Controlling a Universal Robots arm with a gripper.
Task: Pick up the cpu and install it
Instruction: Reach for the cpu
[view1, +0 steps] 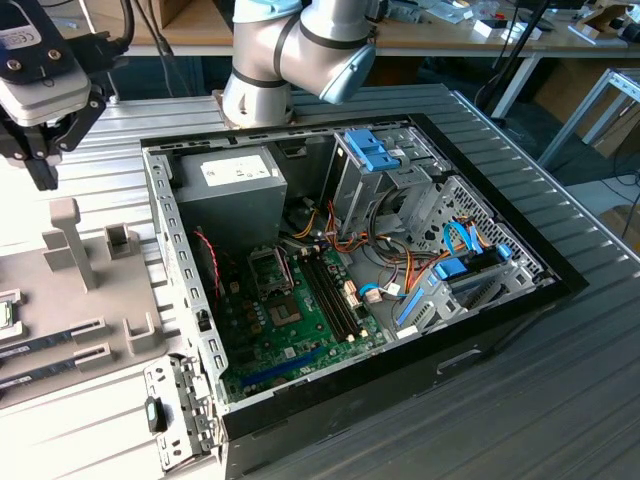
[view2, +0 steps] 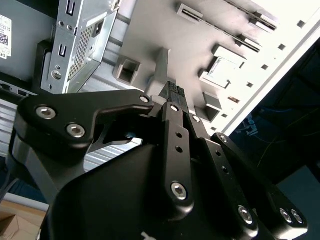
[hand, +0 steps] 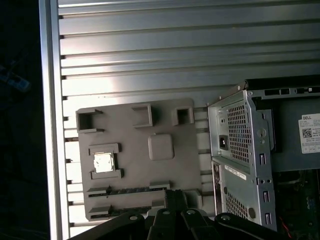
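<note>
- Hovering in the exterior view, my gripper (view1: 45, 160) hangs above the grey tray (view1: 130, 290), well apart from the open computer case (view1: 560, 285).
- In the second wrist view, the fingertips (view2: 170, 94) look pressed together, holding nothing.
- In the first wrist view, the cpu (hand: 103, 162) lies in its tray pocket, not yet picked. I judge a grasp calls for parting the fingers and centring over it.
</note>
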